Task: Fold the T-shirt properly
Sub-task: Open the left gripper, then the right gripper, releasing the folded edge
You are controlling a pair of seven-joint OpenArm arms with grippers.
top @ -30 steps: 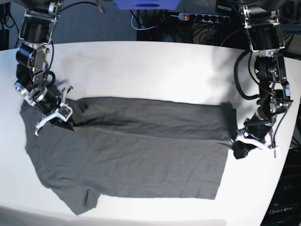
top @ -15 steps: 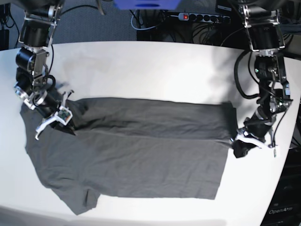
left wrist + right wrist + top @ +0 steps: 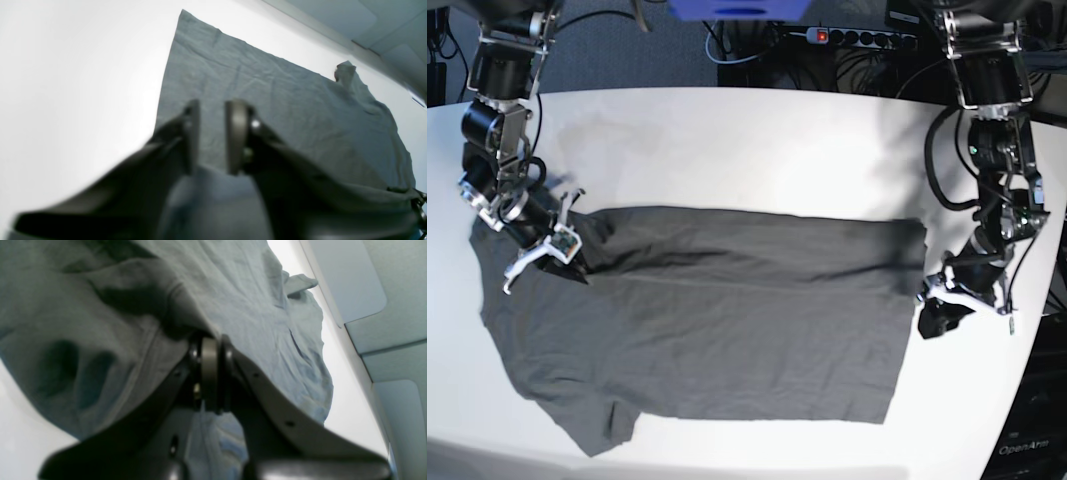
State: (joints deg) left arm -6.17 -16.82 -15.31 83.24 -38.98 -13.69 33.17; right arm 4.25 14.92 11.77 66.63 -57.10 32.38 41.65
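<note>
The dark grey T-shirt (image 3: 727, 330) lies spread across the white table (image 3: 747, 140), with its far half folded toward the middle. My right gripper (image 3: 547, 255) sits at the shirt's left end, shut on a bunched fold of it. The right wrist view shows that gripper (image 3: 210, 343) with its jaws pressed together and T-shirt (image 3: 100, 323) fabric draped over them. My left gripper (image 3: 942, 305) rests just off the shirt's right edge. In the left wrist view that gripper (image 3: 210, 110) is open with a gap between its fingers, and the T-shirt (image 3: 267, 93) lies flat beyond them.
A power strip (image 3: 857, 37) and cables sit behind the table's far edge. A blue object (image 3: 737, 8) hangs at the top centre. The table's rounded right edge (image 3: 1027, 400) runs close to my left gripper.
My left gripper has opened and let go of the shirt's right corner, which now lies flat on the table. The right gripper has barely shifted and still holds its fold.
</note>
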